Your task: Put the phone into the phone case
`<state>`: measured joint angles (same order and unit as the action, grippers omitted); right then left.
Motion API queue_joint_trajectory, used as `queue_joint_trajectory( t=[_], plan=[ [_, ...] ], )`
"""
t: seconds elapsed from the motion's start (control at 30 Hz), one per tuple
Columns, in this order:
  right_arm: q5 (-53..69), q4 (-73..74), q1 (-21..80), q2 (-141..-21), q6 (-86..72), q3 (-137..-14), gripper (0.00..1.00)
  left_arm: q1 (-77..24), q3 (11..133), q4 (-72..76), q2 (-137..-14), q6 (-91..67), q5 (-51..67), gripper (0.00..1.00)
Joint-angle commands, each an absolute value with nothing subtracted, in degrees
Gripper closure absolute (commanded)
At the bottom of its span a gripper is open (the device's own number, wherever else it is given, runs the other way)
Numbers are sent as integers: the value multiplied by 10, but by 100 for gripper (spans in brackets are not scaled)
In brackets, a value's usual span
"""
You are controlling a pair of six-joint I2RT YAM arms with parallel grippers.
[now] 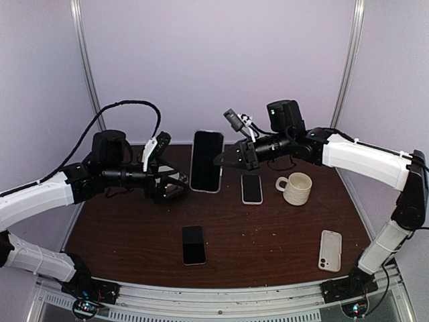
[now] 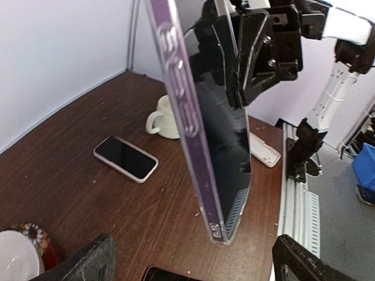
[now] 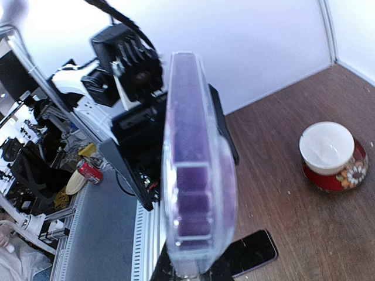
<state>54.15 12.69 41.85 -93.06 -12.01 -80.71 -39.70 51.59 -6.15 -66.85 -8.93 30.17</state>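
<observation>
A large phone (image 1: 206, 161) with a purple edge sits inside a clear phone case and hangs upright above the back of the table. My right gripper (image 1: 224, 159) is shut on its right edge. In the right wrist view the purple edge (image 3: 193, 175) fills the middle, with the right gripper (image 3: 190, 274) clamped at its bottom. My left gripper (image 1: 177, 185) stands open just left of the phone and touches nothing. In the left wrist view the cased phone (image 2: 202, 146) hangs edge-on above the left gripper (image 2: 193, 266), whose dark fingers (image 2: 88, 260) are spread wide apart.
On the table lie a small phone in a white case (image 1: 252, 188), a black phone (image 1: 194, 245) near the front and a white case (image 1: 330, 250) at the front right. A cream mug (image 1: 295, 188) stands right of centre. A flowered bowl (image 3: 331, 152) sits under the left arm.
</observation>
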Motion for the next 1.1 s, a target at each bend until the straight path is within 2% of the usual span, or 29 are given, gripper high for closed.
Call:
queue_joint_trajectory(
  t=[0.0, 0.1, 0.2, 0.27, 0.4, 0.43, 0.47, 0.5, 0.53, 0.57, 0.6, 0.63, 0.73, 0.9, 1.0, 1.07],
  plan=[
    [623, 20, 435, -907, -117, -811, 100, -396, 500, 63, -649, -112, 421, 3],
    [625, 32, 452, -908, -101, -823, 100, -396, 484, 123, -649, -155, 449, 7],
    [614, 60, 464, -912, -82, -839, 100, -396, 466, 205, -655, -200, 489, 25],
    [608, 77, 472, -917, -70, -850, 100, -396, 469, 210, -666, -218, 511, 41],
    [602, 89, 478, -919, -63, -863, 100, -396, 482, 189, -681, -226, 526, 89],
    [599, 93, 479, -918, -61, -865, 100, -396, 482, 190, -680, -227, 525, 98],
    [594, 97, 479, -918, -59, -865, 100, -396, 480, 193, -676, -228, 523, 100],
    [588, 102, 479, -918, -58, -865, 94, -396, 476, 198, -673, -229, 519, 100],
    [579, 104, 480, -918, -59, -863, 77, -396, 473, 206, -669, -231, 517, 100],
    [564, 104, 480, -918, -64, -858, 54, -396, 467, 217, -665, -233, 513, 100],
    [549, 102, 481, -917, -71, -849, 41, -396, 460, 234, -660, -237, 506, 100],
    [539, 91, 481, -916, -79, -836, 35, -396, 453, 254, -654, -243, 497, 100],
    [528, 11, 485, -906, -132, -775, 32, -395, 422, 317, -627, -254, 461, 100],
    [508, -87, 503, -893, -167, -708, 36, -396, 405, 336, -611, -250, 438, 100],
    [510, -95, 510, -900, -168, -710, 41, -396, 404, 351, -615, -263, 446, 100],
    [516, -95, 511, -908, -169, -714, 52, -395, 404, 358, -616, -268, 448, 100]
  ],
)
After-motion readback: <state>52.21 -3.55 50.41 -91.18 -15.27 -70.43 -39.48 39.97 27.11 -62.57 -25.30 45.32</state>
